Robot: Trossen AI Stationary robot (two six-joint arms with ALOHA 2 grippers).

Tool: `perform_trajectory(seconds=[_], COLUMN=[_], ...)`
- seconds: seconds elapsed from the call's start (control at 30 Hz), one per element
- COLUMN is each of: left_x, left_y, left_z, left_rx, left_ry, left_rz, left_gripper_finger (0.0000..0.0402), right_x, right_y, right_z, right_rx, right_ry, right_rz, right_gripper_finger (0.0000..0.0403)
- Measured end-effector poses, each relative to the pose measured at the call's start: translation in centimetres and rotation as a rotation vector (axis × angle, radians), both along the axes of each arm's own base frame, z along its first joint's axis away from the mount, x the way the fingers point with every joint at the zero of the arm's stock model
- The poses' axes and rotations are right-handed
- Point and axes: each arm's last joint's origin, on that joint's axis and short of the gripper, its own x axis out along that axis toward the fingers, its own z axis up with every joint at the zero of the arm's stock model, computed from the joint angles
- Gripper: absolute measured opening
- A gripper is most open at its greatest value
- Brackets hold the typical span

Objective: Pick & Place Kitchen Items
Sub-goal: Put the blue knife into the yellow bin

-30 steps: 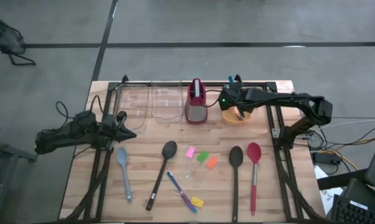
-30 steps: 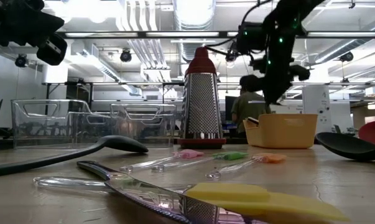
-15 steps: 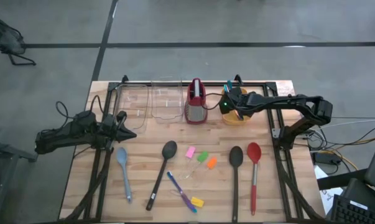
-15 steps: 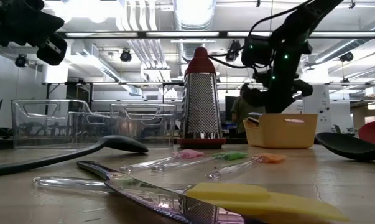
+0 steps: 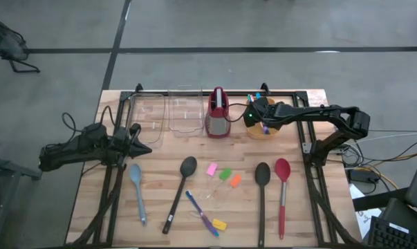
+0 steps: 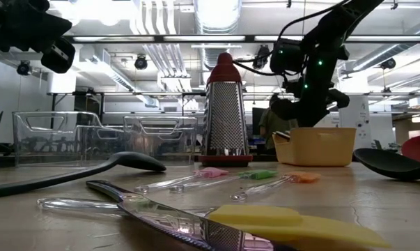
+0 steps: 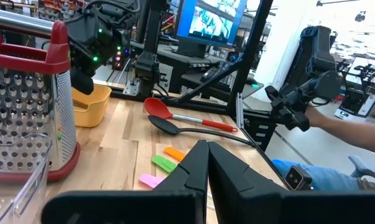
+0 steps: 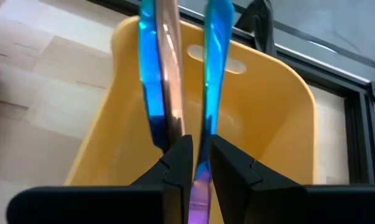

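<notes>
Above yellow bin (image 5: 261, 128): right hand (image 5: 263, 122), cutlery (image 8: 206, 74) pinched.

Along the far edge of my surface (image 5: 160, 149) stand two bins (image 5: 168, 114), then the grater (image 5: 218, 114), then a tub (image 5: 262, 128) to its right. Nearer me lie four spoons (image 5: 178, 194) in a row, with small spatulas (image 5: 225, 175) and thin cutlery (image 5: 202, 214) between the middle two.

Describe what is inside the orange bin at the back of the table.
Iridescent cutlery, pinched in the right gripper, hangs over the orange bin. Blue and copper-coloured cutlery leans on its wall; its floor is partly hidden by the jaws.
</notes>
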Motion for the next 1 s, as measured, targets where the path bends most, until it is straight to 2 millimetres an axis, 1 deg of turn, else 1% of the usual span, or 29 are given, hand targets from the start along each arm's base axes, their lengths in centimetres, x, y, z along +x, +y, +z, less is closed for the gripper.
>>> perform_trajectory(seconds=[0.13, 0.27, 0.53, 0.67, 0.83, 1.0], left_x=[0.0, 0.0, 0.0, 0.0, 0.0, 0.0], left_y=[0.0, 0.0, 0.0, 0.0, 0.0, 0.0], left_z=[0.0, 0.0, 0.0, 0.0, 0.0, 0.0], left_rx=[0.000, 0.000, 0.000, 0.000, 0.000, 0.000], left_ry=[0.000, 0.000, 0.000, 0.000, 0.000, 0.000], left_rz=[0.000, 0.000, 0.000, -0.001, 0.000, 0.000], left_gripper_finger=[0.0012, 0.0012, 0.0012, 0.0012, 0.0012, 0.0012], right_x=[0.8, 1.8, 4.2, 5.4, 6.4, 7.5], right_y=[0.2, 0.7, 3.2, 5.4, 9.2, 13.6], right_z=[0.9, 2.0, 4.9, 6.0, 6.7, 6.6], right_rx=[0.031, 0.047, 0.008, -0.006, -0.022, -0.012], right_ry=[-0.020, -0.048, -0.077, -0.103, -0.116, -0.270], right_rz=[0.067, 0.142, 0.306, 0.399, 0.555, 0.719], right_gripper_finger=[0.0043, 0.0048, 0.0074, 0.0088, 0.0105, 0.0118])
